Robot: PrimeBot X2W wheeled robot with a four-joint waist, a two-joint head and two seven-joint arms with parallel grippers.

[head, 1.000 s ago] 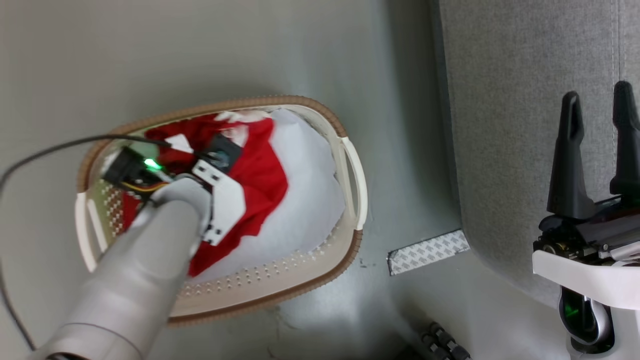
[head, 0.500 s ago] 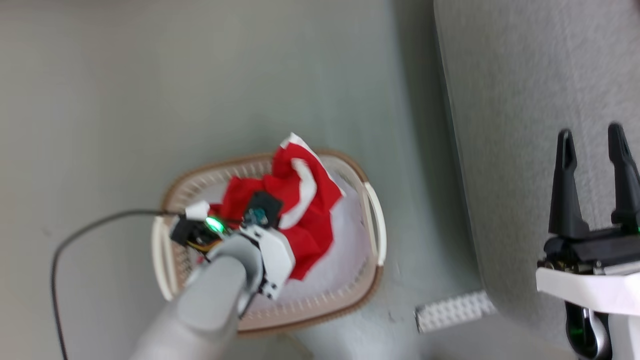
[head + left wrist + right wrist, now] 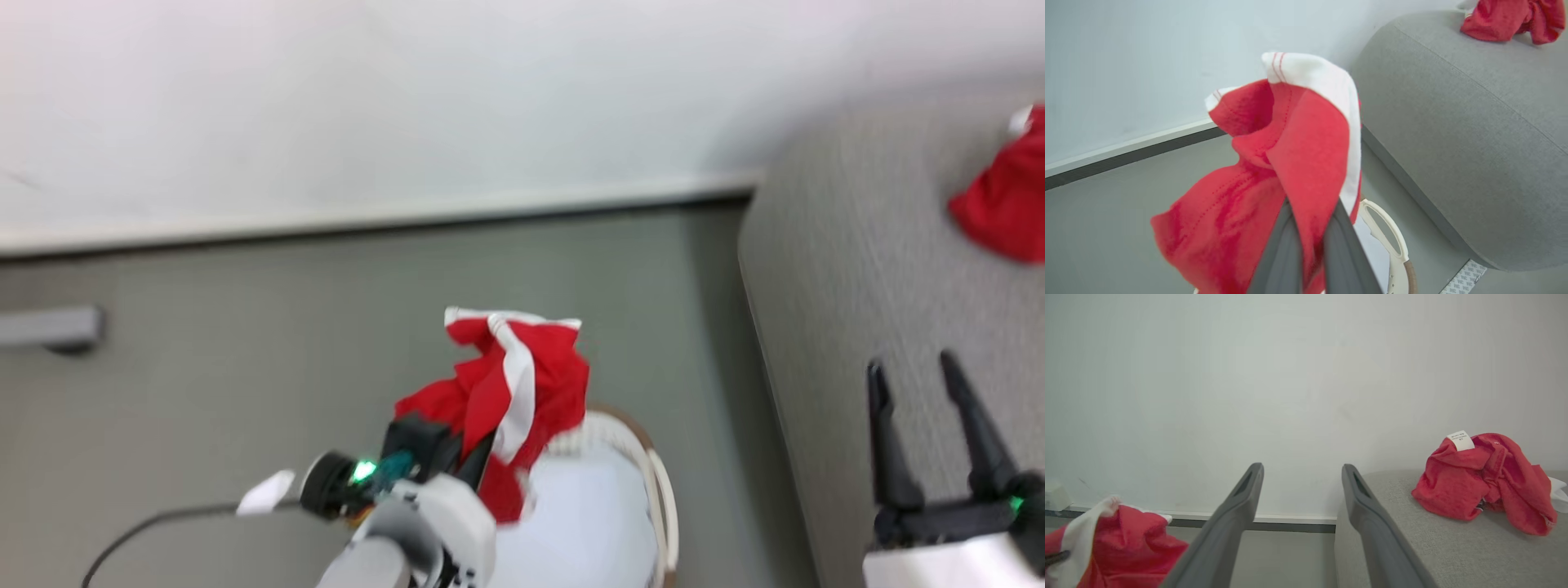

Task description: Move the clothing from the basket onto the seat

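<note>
Red garment with white trim and a white stripe is pinched between the two dark fingers of the left claw, which is closed on it. The fabric bunches up around the fingertips and hangs loose to either side, clear above the basket. The basket stands on the floor just below and behind the claw. Its cream handle and brown rim show in the head view, with a plain white cloth lying inside. A dark cable trails from the left wrist across the floor.

The right claw hangs over the near part of the seat, its fingers spread wide apart and holding nothing.

The floor is smooth grey-green with a dull sheen. A patch of patterned pale tape lies on it at the foot of the seat. The seat stands just right of the basket, broad and light grey, coarse in weave, with a rounded edge. Farther back on it lies a second garment, red, crumpled in a heap, a small white label sticking up from it.

Behind everything runs a pale skirting with a dark line at its base, and above it a plain whitish wall. The head view is blurred.
</note>
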